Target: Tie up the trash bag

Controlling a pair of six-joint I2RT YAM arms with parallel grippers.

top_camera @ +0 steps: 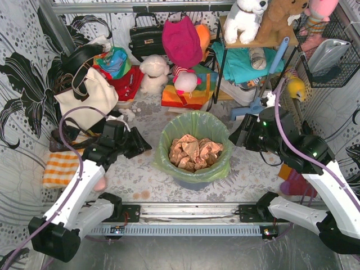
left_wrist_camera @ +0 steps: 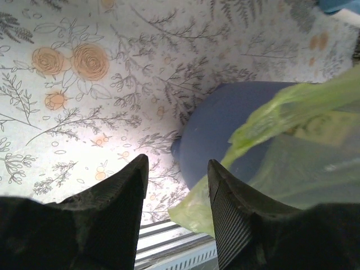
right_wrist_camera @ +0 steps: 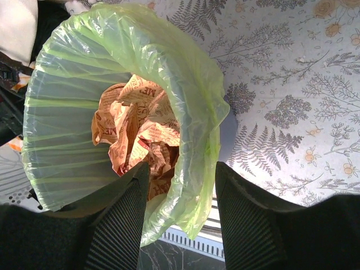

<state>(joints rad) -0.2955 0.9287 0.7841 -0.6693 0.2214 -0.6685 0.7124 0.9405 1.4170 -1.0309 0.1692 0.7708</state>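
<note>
We find the trash bag (top_camera: pixel 194 119) lining the bin (left_wrist_camera: pixel 225 129) on the bench (top_camera: pixel 140 180), rim folded over to hold it open, left and right jaws flanking it, both parted and empty.

Bright, even overhead light fills the top view, with soft shadows and sharp detail. In the left wrist view the table (left_wrist_camera: pixel 84 129) glares pale and the bag (left_wrist_camera: pixel 292 112) is blurred. The right wrist view is crisp, though its fingers (right_wrist_camera: pixel 115 225) are dark.
</note>
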